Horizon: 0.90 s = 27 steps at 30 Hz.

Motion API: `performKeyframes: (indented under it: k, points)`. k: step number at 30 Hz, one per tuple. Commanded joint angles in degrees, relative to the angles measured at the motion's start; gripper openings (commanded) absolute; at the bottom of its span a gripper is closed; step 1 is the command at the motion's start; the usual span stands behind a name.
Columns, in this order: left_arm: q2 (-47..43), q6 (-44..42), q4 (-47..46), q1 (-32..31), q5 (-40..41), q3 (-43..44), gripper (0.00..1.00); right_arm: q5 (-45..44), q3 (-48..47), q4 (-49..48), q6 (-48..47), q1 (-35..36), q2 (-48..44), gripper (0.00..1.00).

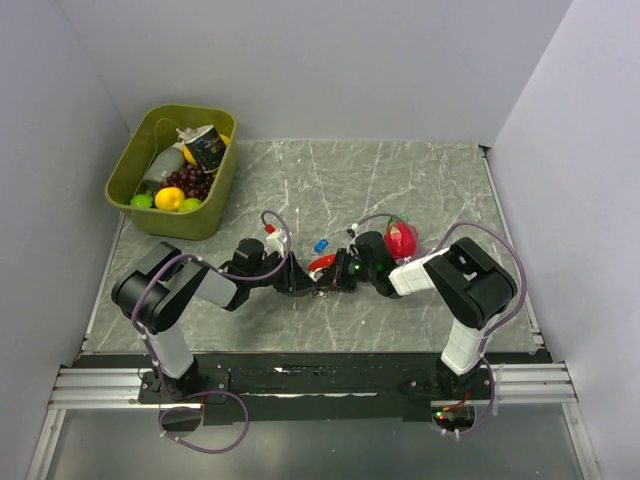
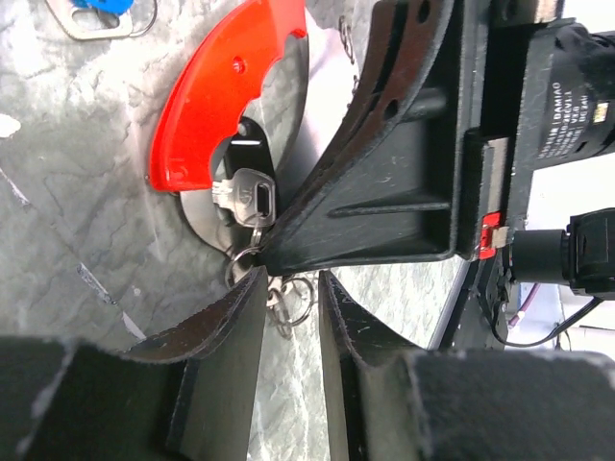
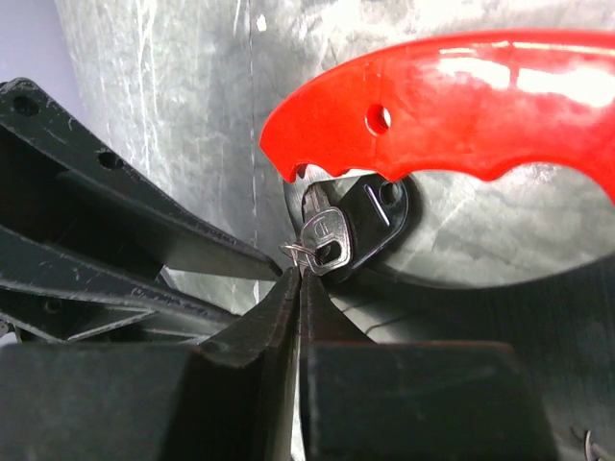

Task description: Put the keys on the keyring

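Top external view has both arms folded in toward the middle of the grey table (image 1: 420,180), tips nearly nose to nose at the red keyring (image 1: 322,263). The keyring lies flat on the table between them. The blue key (image 1: 321,244) sits loose just behind it, clear of both arms.

The left gripper (image 2: 290,280) has its jaws apart, and the bunch of little rings (image 2: 288,305) lies in the gap at its tips. The right gripper (image 3: 298,274) is pressed together, with its tips right up against the thin wire loop on the silver key (image 3: 327,236). Honestly can't tell if it's actually pinching that loop or just touching it. The silver key sits against the dark inner part of the keyring, tucked under the red curve.

There's also a red toy fruit (image 1: 400,240) right beside the right arm, and a green bin (image 1: 190,222) of fruit at the far left corner.
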<state>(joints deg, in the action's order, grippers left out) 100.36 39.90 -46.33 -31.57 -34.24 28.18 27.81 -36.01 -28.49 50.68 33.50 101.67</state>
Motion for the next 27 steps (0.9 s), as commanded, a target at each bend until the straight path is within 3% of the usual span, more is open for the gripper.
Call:
performKeyframes:
  k: [1, 4, 12, 18, 27]
  points:
    - [-1.04, 0.09, -3.87, -0.07, -0.92, -0.41, 0.34, -1.36, -0.29, 0.46, -1.11, -0.27, 3.36, 0.04]
    - [-1.57, -0.44, -2.90, 0.02, -0.30, -0.41, 0.34, -0.83, 0.06, -0.86, -1.10, -0.27, 3.54, 0.00]
    - [-9.03, -1.49, -0.61, 3.27, 0.49, -2.52, 0.34, -0.39, 2.52, -4.81, -2.68, -0.27, 0.55, 0.00]
    - [-18.35, -5.00, 8.78, 6.26, 1.28, -1.65, 0.36, 0.31, 4.98, -9.12, -5.23, -0.19, -4.28, 0.00]
    - [-22.31, -7.73, 10.73, 7.05, -3.90, -0.76, 0.34, 2.51, 8.06, -17.65, -6.55, -0.27, -9.03, 0.00]
